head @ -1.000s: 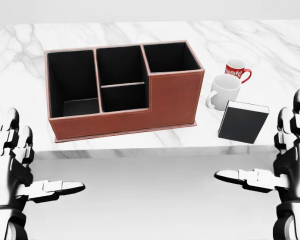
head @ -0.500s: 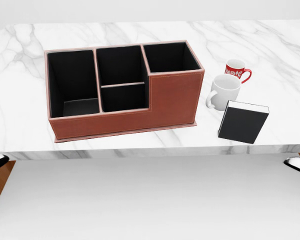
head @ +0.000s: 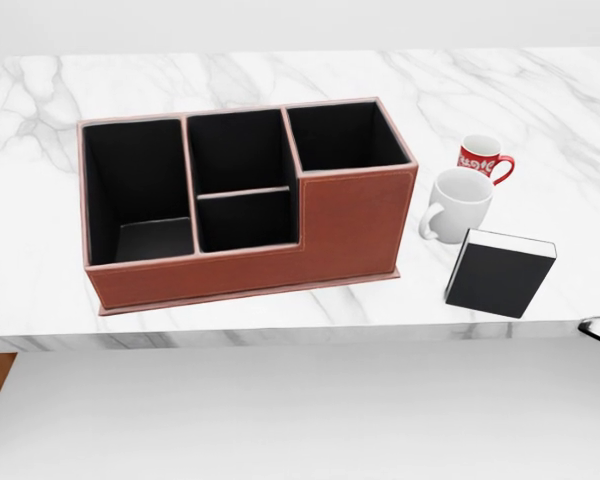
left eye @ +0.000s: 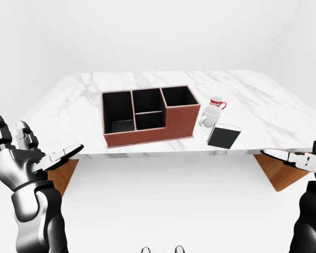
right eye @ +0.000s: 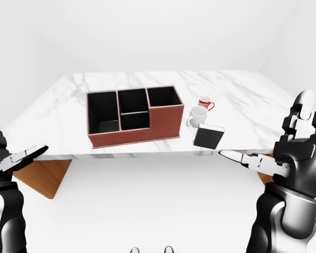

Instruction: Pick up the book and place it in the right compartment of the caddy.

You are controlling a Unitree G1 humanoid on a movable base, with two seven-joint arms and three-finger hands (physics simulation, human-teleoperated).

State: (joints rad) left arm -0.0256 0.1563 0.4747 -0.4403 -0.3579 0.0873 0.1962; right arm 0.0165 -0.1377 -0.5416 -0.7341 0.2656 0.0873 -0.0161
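I can't read any text from here. The red mug (head: 484, 159) carries a white band of marks, too small and blurred for me to make out. I see no lettering on the book (head: 499, 273) cover.

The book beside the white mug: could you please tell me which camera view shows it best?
The head view shows the book best: it appears largest there, its black cover and white page edge clear, beside the white mug. The left-eye and right-eye views show the same book whole but much smaller, near the table's near edge.
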